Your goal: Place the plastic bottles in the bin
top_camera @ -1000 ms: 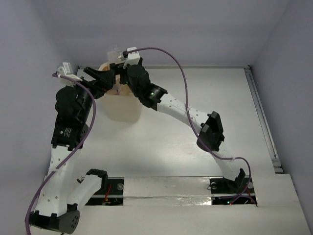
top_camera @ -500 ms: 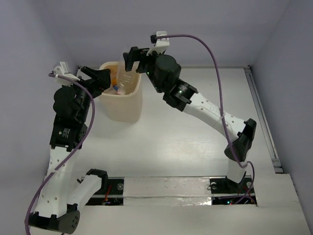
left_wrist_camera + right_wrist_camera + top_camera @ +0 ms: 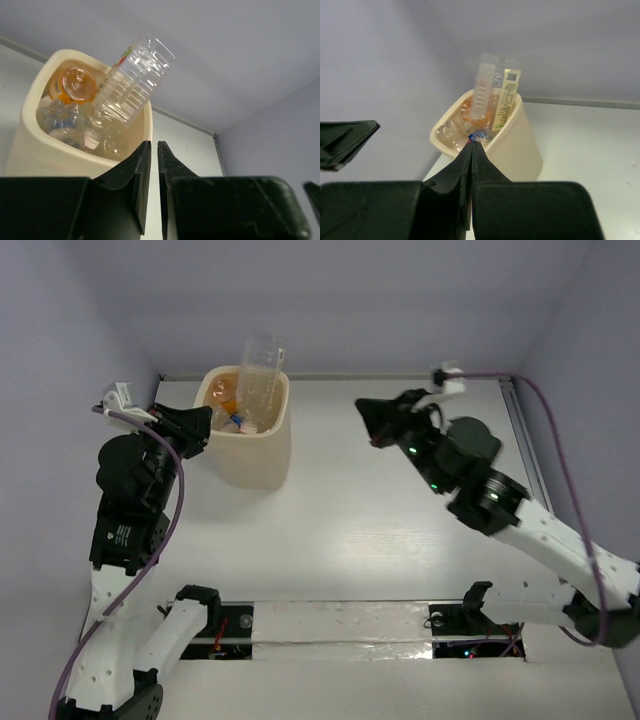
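Protruding above the bin (image 3: pixel 255 455), one bottle (image 3: pixel 262 365) could be toppled by contact; left tool (image 3: pixel 203 430), right tool (image 3: pixel 366 412) clenched empty.

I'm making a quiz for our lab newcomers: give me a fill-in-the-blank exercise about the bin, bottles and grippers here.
The tallest clear bottle pokes out ___ the rim of the cream bin. Next to it in the bin sits a bottle coloured ___. The left gripper and right gripper are both ___, holding nothing. The gripper nearer the bin is the ___ one.
Missing words: above; orange; shut; left.
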`<state>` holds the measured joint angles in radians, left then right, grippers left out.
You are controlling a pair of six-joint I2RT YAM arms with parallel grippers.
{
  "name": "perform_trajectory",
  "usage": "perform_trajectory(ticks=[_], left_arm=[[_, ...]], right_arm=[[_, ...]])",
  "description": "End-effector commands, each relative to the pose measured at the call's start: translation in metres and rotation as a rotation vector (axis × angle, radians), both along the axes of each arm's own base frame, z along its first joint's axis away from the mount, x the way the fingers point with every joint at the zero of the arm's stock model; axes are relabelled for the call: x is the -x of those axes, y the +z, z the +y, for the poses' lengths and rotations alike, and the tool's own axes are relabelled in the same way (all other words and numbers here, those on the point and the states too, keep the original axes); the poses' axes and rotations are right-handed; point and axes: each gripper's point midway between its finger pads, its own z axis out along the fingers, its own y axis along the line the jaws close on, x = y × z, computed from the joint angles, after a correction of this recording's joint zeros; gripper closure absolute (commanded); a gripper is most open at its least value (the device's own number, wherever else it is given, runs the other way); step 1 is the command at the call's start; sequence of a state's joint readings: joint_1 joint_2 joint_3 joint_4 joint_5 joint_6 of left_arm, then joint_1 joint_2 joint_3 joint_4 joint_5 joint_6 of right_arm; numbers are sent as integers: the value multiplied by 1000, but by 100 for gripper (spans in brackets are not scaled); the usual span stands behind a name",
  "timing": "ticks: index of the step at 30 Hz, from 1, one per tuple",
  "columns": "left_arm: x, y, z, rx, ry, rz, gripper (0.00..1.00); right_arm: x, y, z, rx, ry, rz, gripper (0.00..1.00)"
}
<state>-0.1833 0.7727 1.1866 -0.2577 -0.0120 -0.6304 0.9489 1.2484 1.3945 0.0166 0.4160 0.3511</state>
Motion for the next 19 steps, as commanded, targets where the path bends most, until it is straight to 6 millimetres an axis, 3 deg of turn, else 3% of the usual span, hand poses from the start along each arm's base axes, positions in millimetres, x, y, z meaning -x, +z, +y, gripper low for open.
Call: perform_trajectory(ticks=[1, 2, 4, 5, 6, 7, 8, 9, 11, 13, 19], left_arm=[[27, 22, -4, 24, -46, -36, 93], [30, 15, -3, 23, -46, -3, 93], [37, 7, -4, 17, -58, 21, 77], [42, 3, -6, 12, -74, 31, 66], [45, 1, -6, 16, -74, 37, 43], [50, 0, -6, 21, -79, 34, 36], [52, -3, -7, 23, -88, 44, 30], [52, -4, -7, 22, -86, 52, 24], [52, -4, -8, 17, -89, 66, 20], [48, -7, -9, 6, -94, 85, 18], [37, -12, -23, 13, -162, 100, 17]], right_arm=[[43, 22, -75, -131, -57, 10, 100], [47, 15, -92, -137, -98, 36, 100], [56, -15, -116, -83, -146, 103, 99], [65, -14, -141, -129, -193, 115, 89], [69, -26, -151, -124, -217, 143, 80], [73, -42, -161, -87, -240, 182, 70], [80, -42, -178, -128, -270, 193, 52], [83, -47, -185, -135, -287, 208, 45], [87, -58, -200, -142, -327, 241, 27], [94, -56, -212, -167, -338, 235, 19], [101, -42, -228, -160, -357, 208, 16]])
